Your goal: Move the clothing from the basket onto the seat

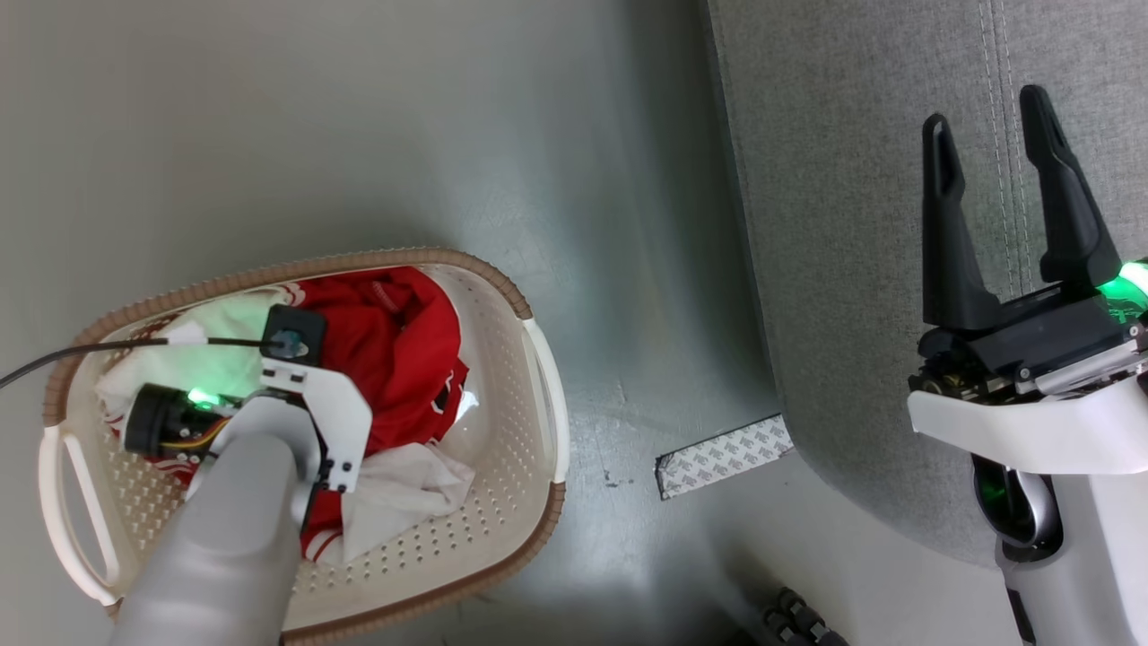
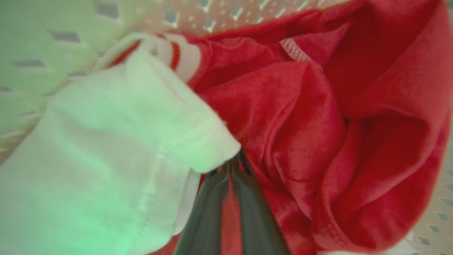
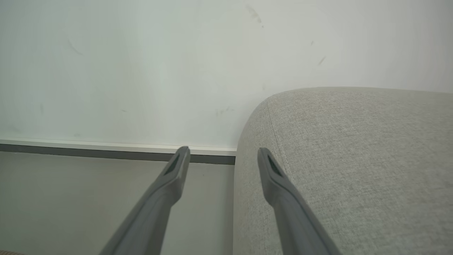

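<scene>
Clothing: Your clothing [image 1: 395, 359] lies heaped inside the basket [image 1: 502, 467]. Its red folds are at the middle and far right of the heap, and its white cloth [image 1: 404, 489] is at the left and near sides.
Clothing against the left jaws: In your left wrist view the two dark fingers [image 2: 208, 216] run up into the heap. Their tips are tucked under a white hem [image 2: 198, 141], just where it meets the red fabric [image 2: 318, 124].
Left jaws: They are clenched on the clothing. The fingers are drawn almost together, with a thin strip of red between them.
Left arm: Your pale forearm [image 1: 224, 538] reaches down from the near left into the basket, over the middle of the heap. A black cable [image 1: 90, 350] trails off to the left.
Basket: It sits on the floor [image 1: 359, 135] at the near left, brown rim up.
Seat: The grey seat [image 1: 852, 269] is on the right, well apart from the basket, with bare floor between them. A strip of patterned tape [image 1: 725, 456] lies on the floor by its near left corner.
Right jaws: They are released and hold nothing. Their fingers [image 1: 946, 242] are spread wide over the seat. In your right wrist view one finger [image 3: 170, 184] lies against floor and baseboard [image 3: 88, 148], the other against the seat's rounded edge [image 3: 354, 159].
</scene>
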Controlling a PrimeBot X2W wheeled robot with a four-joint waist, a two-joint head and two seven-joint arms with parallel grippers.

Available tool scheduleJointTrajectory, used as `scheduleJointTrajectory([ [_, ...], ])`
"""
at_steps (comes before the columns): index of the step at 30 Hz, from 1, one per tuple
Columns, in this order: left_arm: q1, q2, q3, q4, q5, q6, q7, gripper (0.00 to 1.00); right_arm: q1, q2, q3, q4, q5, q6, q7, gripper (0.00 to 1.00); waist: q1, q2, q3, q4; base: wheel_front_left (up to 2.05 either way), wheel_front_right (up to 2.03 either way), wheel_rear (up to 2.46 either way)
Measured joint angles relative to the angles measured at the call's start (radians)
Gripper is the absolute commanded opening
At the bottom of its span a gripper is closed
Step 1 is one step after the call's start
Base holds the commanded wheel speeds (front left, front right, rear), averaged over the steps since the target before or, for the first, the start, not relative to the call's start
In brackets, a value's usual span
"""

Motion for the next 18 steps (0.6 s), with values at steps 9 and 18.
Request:
scheduleJointTrajectory([
  [9,-0.012,-0.042,0.011,0.006,-0.051,-0.028,-0.095,0.0,0.015,0.001,-0.025,0.02,0.005,0.0,0.0,1.0,-0.0001,0.0,-0.063,0.027,0.0,0.0,0.0],
  [18,0.032,-0.102,0.028,-0.02,-0.132,-0.069,-0.197,0.0,0.083,-0.02,-0.059,0.047,0.006,0.0,0.0,1.0,-0.0002,0.0,-0.197,0.073,0.0,0.0,0.0],
])
